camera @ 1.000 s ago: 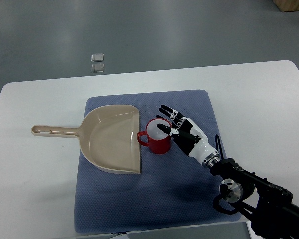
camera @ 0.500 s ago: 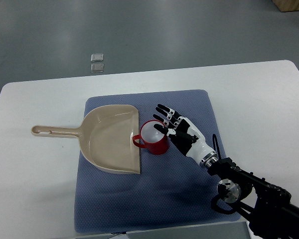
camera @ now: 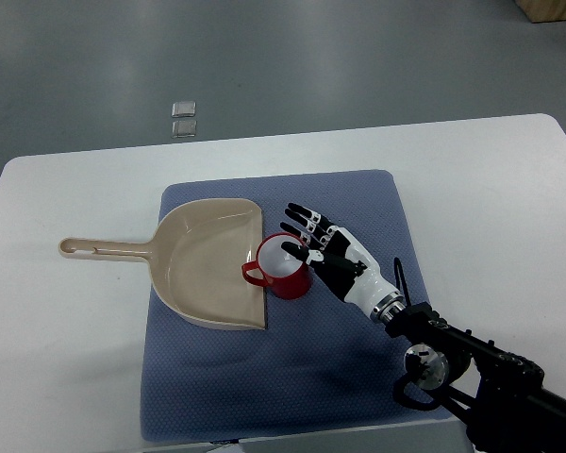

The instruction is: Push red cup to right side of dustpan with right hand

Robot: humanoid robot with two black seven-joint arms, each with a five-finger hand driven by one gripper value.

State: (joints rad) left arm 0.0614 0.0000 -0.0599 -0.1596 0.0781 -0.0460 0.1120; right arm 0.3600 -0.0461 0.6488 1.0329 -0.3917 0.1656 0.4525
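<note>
The right hand [camera: 323,247] is pressing its spread, flat fingers against the right side of the red cup [camera: 283,267], holding nothing. The cup is standing upright on the blue mat [camera: 358,198], its body touching the dustpan's [camera: 208,260] right edge and its handle reaching over the lip. From here the push is best finished gently: contact low on the cup wall keeps it from tipping, and stopping now looks wise, since further pressure could slide the light dustpan across the white desk [camera: 66,377] or ride the cup onto it.
</note>
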